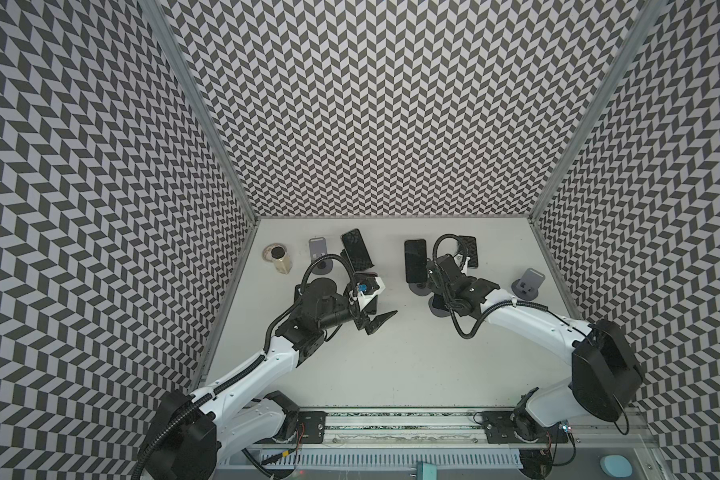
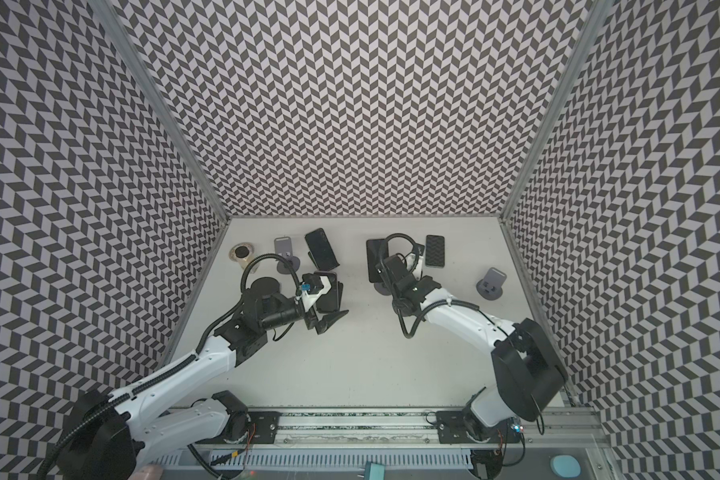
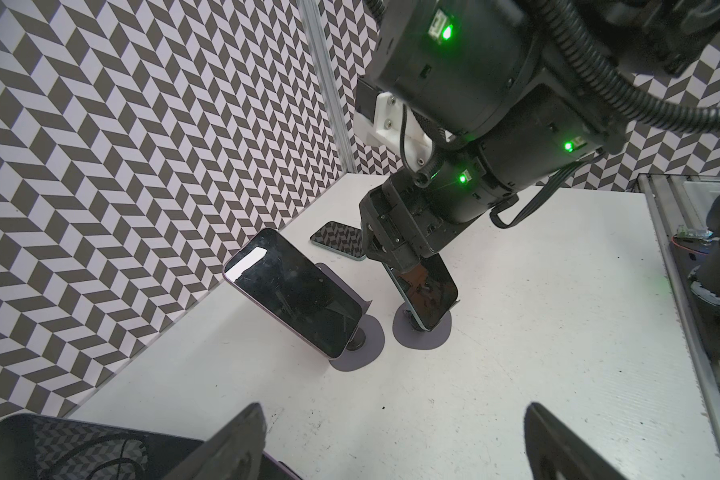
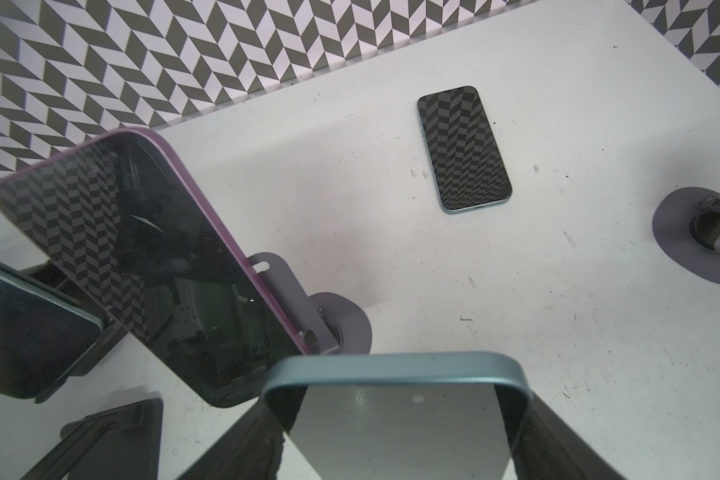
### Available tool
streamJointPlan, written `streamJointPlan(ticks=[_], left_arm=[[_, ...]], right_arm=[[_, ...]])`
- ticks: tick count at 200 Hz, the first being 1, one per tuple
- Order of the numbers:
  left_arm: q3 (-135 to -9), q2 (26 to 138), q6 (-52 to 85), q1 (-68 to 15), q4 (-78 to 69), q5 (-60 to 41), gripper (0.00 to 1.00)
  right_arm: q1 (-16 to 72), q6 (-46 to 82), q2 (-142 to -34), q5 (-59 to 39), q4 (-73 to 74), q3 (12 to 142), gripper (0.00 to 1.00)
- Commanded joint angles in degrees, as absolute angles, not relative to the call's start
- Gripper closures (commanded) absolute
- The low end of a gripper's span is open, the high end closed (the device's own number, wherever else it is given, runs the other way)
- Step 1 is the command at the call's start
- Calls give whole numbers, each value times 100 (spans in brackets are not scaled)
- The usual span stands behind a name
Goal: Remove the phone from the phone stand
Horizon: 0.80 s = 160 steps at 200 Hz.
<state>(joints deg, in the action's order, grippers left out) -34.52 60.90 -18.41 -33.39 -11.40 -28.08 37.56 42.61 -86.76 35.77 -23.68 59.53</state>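
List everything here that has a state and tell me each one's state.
Left pincer: open, empty.
Right pincer: straddling teal phone, grip unclear.
Teal phone: on its stand.
Purple phone: propped on second stand.
Flat phone: lying screen-up on table.
Right-side stand: empty.

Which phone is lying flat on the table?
The teal-edged phone alone on the bare table by the back wall. No stand holds it; the purple-edged phone nearby leans on a stand.
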Motion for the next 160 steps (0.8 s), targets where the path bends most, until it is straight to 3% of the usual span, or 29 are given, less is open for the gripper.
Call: streamJointPlan(ticks=[1,160], left_arm=[[-3612,6136,-1950,-3366,-1055,-2909,3],[-3643,6145,-1969,-3370,-985,-2918,3]], right_arm=[[3718,4283,-8768,3628,-2128,6086,18],[3674,4225,-8825,3569,-2083,6091,25]])
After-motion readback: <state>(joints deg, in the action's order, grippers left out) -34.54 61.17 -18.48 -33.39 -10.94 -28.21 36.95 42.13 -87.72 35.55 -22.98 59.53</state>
